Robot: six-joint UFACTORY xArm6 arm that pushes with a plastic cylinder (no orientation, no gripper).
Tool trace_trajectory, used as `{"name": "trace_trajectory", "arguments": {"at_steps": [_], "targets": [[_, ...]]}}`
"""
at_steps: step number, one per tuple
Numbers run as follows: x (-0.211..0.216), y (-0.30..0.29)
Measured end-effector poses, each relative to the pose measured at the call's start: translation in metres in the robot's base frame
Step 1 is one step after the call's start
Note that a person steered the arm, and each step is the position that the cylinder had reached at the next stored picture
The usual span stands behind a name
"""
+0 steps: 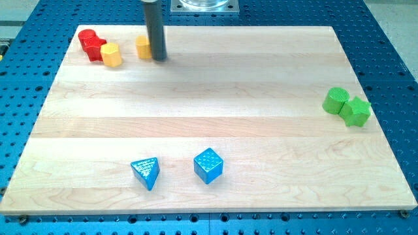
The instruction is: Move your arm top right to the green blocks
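Two green blocks sit together near the board's right edge: a green cylinder (336, 100) and a green star-shaped block (356, 111) touching it at its lower right. My tip (159, 58) is at the view's top left, far from them, right next to a yellow block (143, 47) on that block's right side.
A red cylinder (87, 38) and a red star-like block (95, 49) sit at the top left with a yellow hexagonal block (112, 55). A blue triangle (146, 173) and a blue cube (208, 165) lie near the bottom. The wooden board (209, 124) rests on a blue perforated table.
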State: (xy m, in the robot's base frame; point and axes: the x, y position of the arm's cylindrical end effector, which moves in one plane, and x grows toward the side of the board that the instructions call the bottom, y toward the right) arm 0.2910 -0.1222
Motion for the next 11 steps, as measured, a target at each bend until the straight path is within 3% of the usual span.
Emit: {"name": "trace_trajectory", "arguments": {"at_steps": [1, 2, 3, 4, 5, 8, 10, 11], "targets": [[0.009, -0.041], [0.002, 0.019], [-0.055, 0.019], [-0.038, -0.023], [-0.027, -0.028], [0.075, 0.273], [0.079, 0.294], [0.057, 0.373]]}}
